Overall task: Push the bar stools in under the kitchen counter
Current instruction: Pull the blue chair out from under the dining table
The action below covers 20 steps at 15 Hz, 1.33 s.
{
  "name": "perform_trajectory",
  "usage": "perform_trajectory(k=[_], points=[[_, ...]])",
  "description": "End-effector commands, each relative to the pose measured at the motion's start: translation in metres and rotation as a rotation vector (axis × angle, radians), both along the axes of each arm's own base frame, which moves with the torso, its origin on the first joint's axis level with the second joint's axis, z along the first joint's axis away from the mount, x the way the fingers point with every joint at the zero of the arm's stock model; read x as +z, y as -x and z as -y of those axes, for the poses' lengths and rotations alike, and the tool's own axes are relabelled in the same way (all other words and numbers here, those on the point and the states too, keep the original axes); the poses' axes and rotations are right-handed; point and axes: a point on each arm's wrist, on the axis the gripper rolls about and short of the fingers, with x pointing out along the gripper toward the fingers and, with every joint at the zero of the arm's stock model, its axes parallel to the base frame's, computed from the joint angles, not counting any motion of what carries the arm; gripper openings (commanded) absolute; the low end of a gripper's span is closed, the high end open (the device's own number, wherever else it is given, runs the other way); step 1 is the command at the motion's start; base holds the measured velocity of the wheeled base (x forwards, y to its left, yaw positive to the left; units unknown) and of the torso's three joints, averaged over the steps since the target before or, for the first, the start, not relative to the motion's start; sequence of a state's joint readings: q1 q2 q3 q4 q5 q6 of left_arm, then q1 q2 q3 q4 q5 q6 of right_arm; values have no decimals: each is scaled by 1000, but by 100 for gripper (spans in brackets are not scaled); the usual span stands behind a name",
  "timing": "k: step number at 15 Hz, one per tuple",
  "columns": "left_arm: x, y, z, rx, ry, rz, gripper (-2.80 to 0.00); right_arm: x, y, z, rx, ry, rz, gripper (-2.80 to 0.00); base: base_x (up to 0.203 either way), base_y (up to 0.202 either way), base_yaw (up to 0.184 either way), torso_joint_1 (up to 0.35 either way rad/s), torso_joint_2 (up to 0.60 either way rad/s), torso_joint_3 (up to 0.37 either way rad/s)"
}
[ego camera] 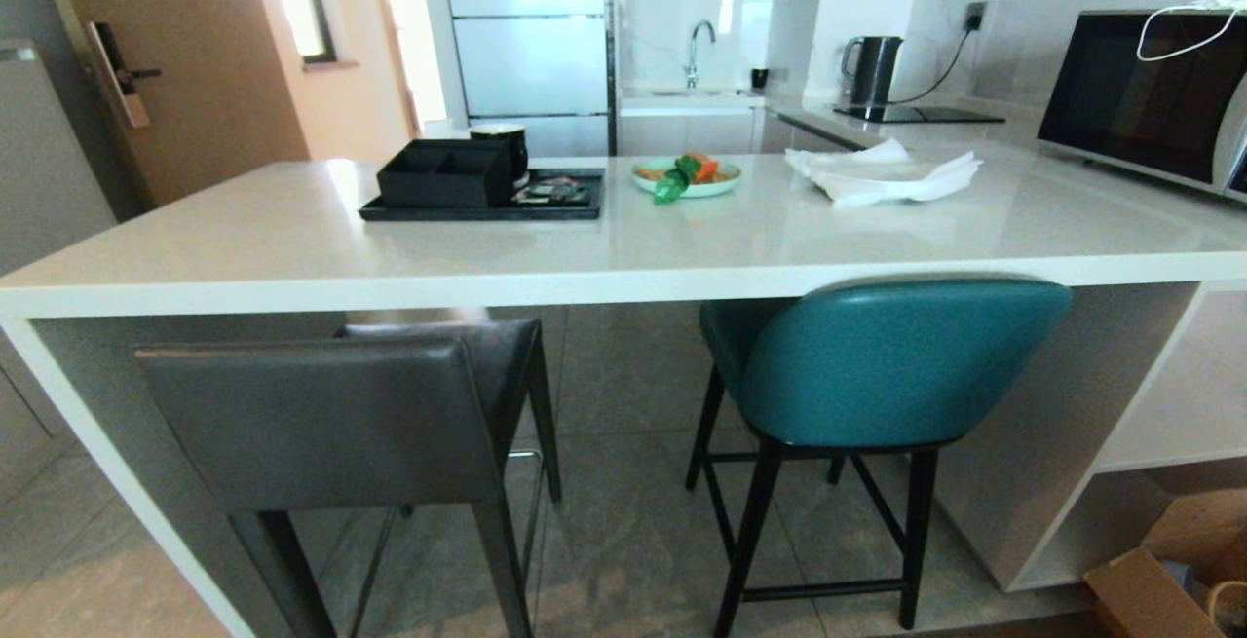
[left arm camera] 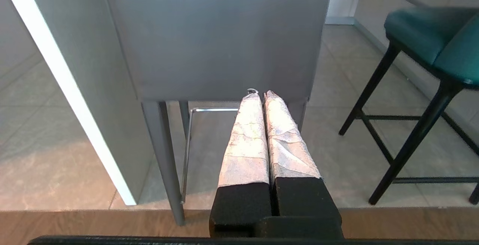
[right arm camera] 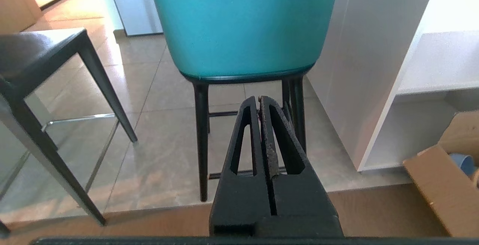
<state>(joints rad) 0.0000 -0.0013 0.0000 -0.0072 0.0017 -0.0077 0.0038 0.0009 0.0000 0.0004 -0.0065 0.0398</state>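
While head view lacks arms | left tool (left arm camera: 261, 94) pinched together behind grey stool (left arm camera: 217, 35) | right tool (right arm camera: 259, 101) likewise, teal stool (right arm camera: 243, 24)

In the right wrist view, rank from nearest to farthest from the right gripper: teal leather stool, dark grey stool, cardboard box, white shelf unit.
Right gripper, fingers shut:
1. Teal leather stool, straight ahead.
2. Dark grey stool and cardboard box, on opposite sides; too close to call.
3. White shelf unit, beyond the box.

glossy stone-like counter (ego camera: 292, 229), smooth leather-look teal stool (ego camera: 896, 365), chrome footrest (left arm camera: 209, 109)
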Motion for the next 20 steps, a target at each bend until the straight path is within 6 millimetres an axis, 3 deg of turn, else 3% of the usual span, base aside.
perform_trajectory(k=[1,11,20], points=[[-1,0,0,0,0,-5,-280,-1,-1,0,0,0,-6,-280,0,0,0,-181,472,281],[-1,0,0,1,3,-5,-280,-1,-1,0,1,0,-6,-280,0,0,0,-137,432,287],[-1,0,0,3,3,-5,-280,-1,0,0,0,0,-5,-280,0,0,0,-8,32,25]])
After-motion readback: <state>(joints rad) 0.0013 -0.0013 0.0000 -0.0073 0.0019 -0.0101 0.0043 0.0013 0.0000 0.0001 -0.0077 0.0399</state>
